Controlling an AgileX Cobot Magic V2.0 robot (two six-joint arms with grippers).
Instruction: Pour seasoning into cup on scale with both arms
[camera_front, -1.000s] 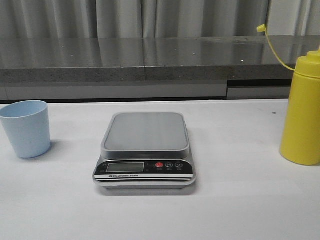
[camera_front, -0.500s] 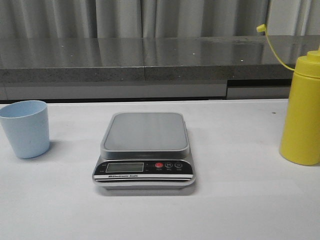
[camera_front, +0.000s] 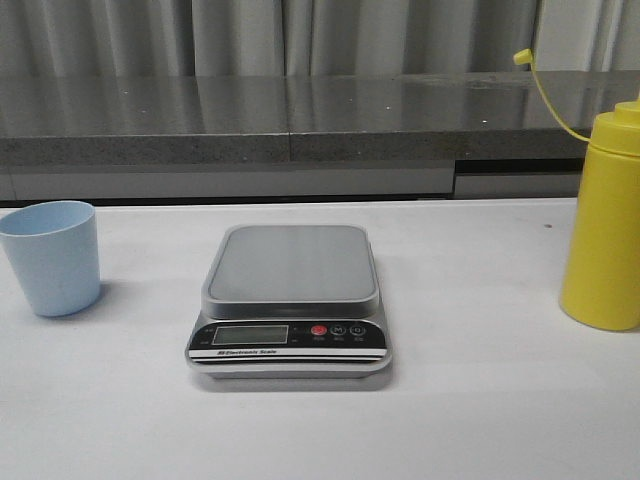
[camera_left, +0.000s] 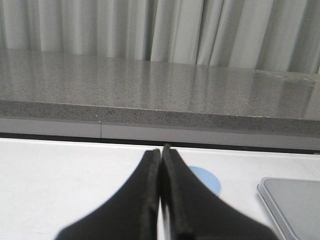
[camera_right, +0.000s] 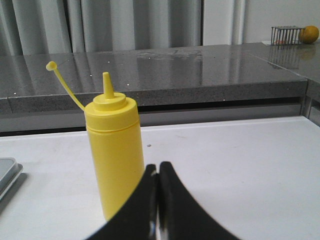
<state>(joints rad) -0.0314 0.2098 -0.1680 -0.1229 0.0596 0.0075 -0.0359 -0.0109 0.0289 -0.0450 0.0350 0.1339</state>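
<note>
Bottle (camera_right: 116, 155) upright just beyond right end effector (camera_right: 158, 172) (fingers together).

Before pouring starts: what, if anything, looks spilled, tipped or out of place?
Nothing spilled or tipped. The cup stands upright on the table left of the scale, not on it. The seasoning bottle stands upright, cap off its nozzle.

Dim, soft even light; slight grain, faint shadows.

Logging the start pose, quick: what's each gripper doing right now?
Left gripper: closed, holding nothing.
Right gripper: closed, holding nothing, yellow bottle just beyond it.
</note>
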